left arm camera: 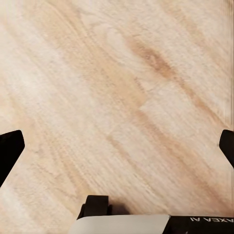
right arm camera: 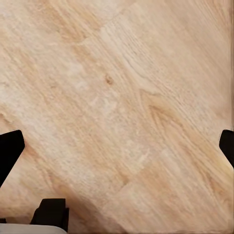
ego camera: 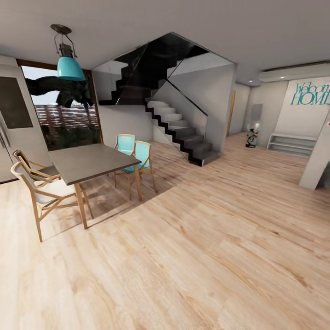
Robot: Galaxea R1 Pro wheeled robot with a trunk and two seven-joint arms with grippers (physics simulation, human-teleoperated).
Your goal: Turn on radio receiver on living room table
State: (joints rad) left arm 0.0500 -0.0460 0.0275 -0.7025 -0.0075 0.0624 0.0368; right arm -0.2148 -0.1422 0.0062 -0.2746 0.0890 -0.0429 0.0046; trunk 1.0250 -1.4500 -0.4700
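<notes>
The radio receiver, the glossy grey table and the living room are out of view. I am in a kitchen-dining area with a light wood floor [ego camera: 206,247]. In the left wrist view my left gripper [left arm camera: 117,148] is open over bare floor planks, its black fingertips [left arm camera: 9,152] far apart at the picture's edges. My right gripper [right arm camera: 117,148] is open as well, with nothing between its fingertips [right arm camera: 9,152] but wood floor.
A dark-topped dining table [ego camera: 91,161] with wooden legs stands at the left, ringed by teal chairs [ego camera: 137,156] and wooden chairs [ego camera: 39,188]. A black-and-white staircase [ego camera: 183,133] rises behind it. A white shelf [ego camera: 291,143] and a white wall corner [ego camera: 317,160] are at the right.
</notes>
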